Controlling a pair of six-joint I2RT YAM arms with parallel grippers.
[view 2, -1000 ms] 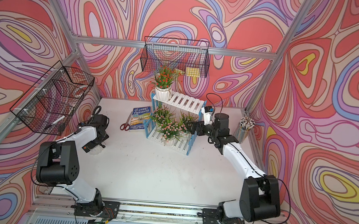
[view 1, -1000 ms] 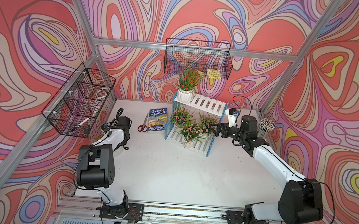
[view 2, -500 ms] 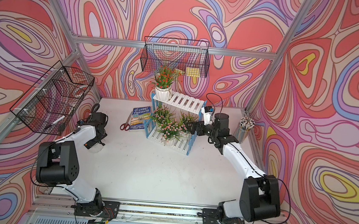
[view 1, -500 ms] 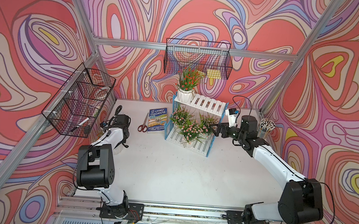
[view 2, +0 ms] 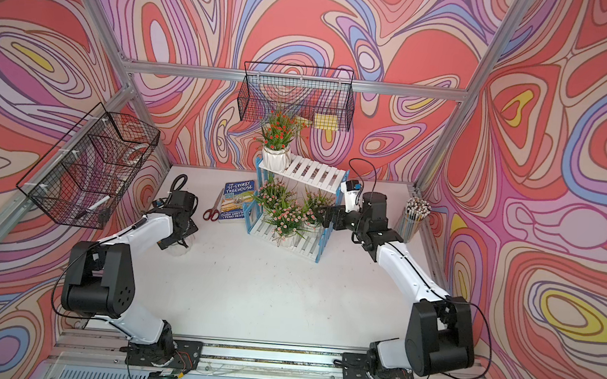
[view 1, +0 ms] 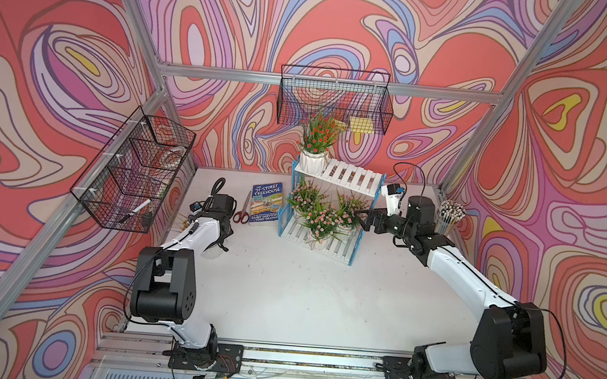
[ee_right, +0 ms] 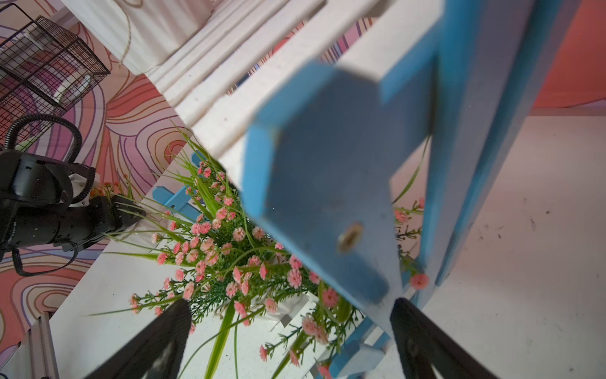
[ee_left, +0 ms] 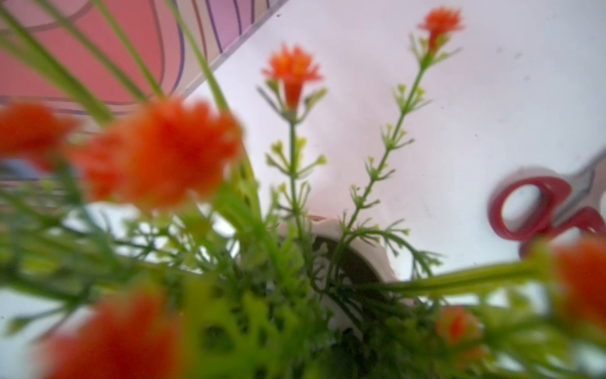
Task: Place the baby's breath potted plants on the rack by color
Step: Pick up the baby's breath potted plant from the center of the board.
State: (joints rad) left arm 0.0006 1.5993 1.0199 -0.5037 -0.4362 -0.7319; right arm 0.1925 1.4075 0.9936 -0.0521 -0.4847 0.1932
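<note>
- The rack (view 1: 348,177) stands at the centre of both top views, toward the back of the white table (view 1: 303,303). Its lower shelf holds the three pink potted plants (view 1: 320,218). Its upper shelf holds one orange-red plant (view 1: 316,135) at the left end, and the slats to the right of that pot are bare.
- The last orange-red potted plant (view 1: 212,253) stands on the table at left-centre of the frame, well apart from the rack. The red-handled scissors (view 1: 243,213) and a book (view 1: 265,204) lie between them.
- The left gripper (view 1: 222,239) is at this plant. In the left wrist view the stems rise toward the lens and the white pot rim (ee_left: 357,259) sits low centre. The pot therefore appears upright, its axis vertical.
- No finger shows in that view, and the arm hides the jaws from above. I cannot tell whether the left jaws are apart or clamped on the pot.
- The right gripper (ee_right: 288,306) has its jaws wide apart and empty, at the rack's blue side frame (ee_right: 328,183), beside the pink plants.
- Judgement: the left arm is much the nearer. The carry runs rightward and up-frame, and must clear the upper shelf's edge to land beside the matching orange-red plant.
</note>
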